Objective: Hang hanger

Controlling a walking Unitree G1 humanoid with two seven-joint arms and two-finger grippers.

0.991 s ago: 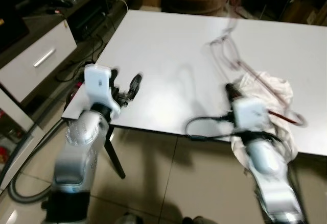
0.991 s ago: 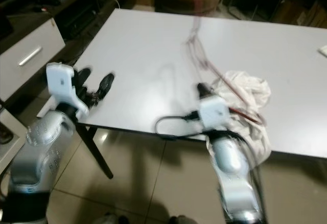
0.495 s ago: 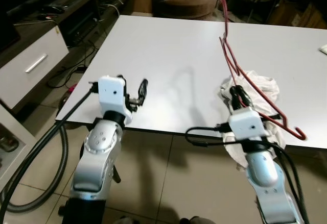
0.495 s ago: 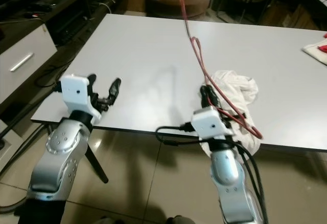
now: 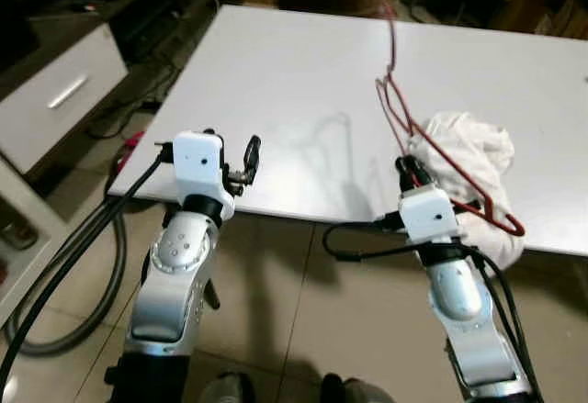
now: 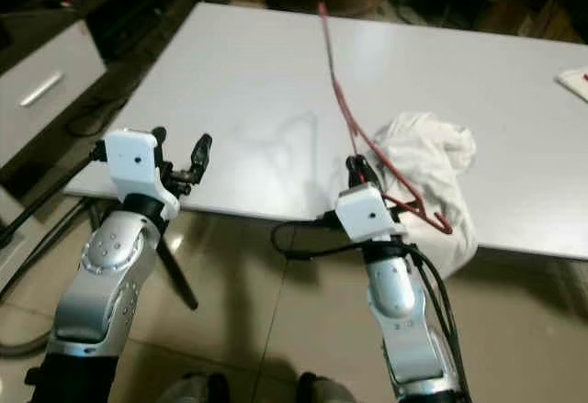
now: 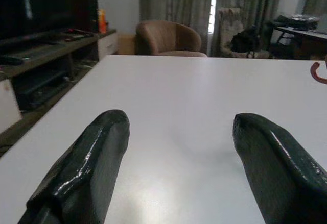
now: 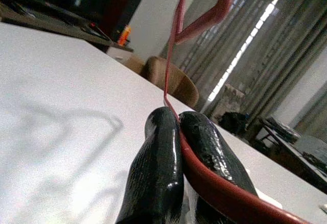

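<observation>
Already right gripper (image 5: 405,166) pinches red hanger (image 5: 413,132); long axis runs to 12 o'clock over the table (image 5: 294,72); left gripper (image 5: 241,158) spread, idle at 9.

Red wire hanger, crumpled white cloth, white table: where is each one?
Red wire hanger (image 5: 398,118), left eye view, on its sloping arm.
Crumpled white cloth (image 5: 473,146), left eye view, on its upper folds.
White table (image 5: 276,82), left eye view, on bare top.

Site: I read this as a home living room | Evidence: brown upholstered armchair (image 7: 171,36), long grey curtains (image 7: 176,2), low dark media cabinet with white drawer (image 5: 64,100), large white rectangular table (image 5: 303,82), beige tiled floor (image 5: 303,330)
</observation>
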